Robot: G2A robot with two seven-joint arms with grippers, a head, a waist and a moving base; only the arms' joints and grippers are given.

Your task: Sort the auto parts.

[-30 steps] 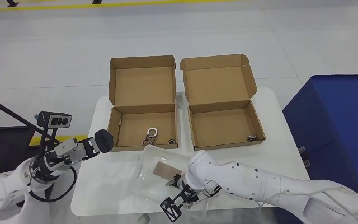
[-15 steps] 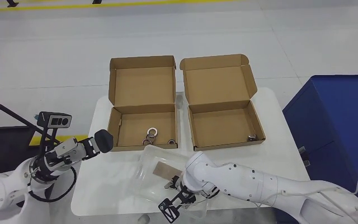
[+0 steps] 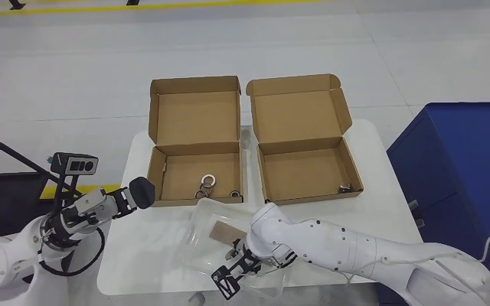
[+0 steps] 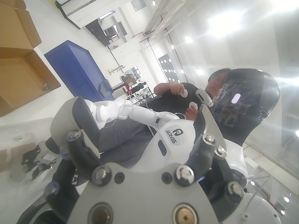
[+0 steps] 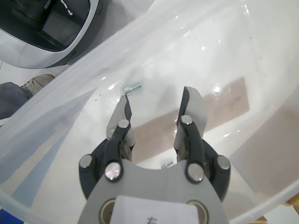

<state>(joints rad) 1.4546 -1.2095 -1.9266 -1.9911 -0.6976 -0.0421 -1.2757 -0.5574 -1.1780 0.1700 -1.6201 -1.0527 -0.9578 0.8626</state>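
Roughly centred on the white table (image 3: 153, 252): left box (image 3: 176, 172) and right box (image 3: 306, 172), open cardboard, side by side. Clear bin (image 3: 200, 229) sits just in front of them. Right gripper (image 5: 155, 94) is down inside the bin, jaws spread, nothing held. Left gripper (image 4: 140, 110) is at the table's left edge, jaws apart, empty. Metal rings (image 3: 207, 183) lie in the left box and one small part (image 3: 346, 187) in the right box. Silver bolt (image 5: 132, 87) rests on the bin floor, just beyond one right fingertip.

Boxes (image 3: 195, 115) are brown, bin (image 3: 203, 245) translucent white, bolt (image 5: 132, 87) silver, cabinet (image 3: 444, 168) blue.
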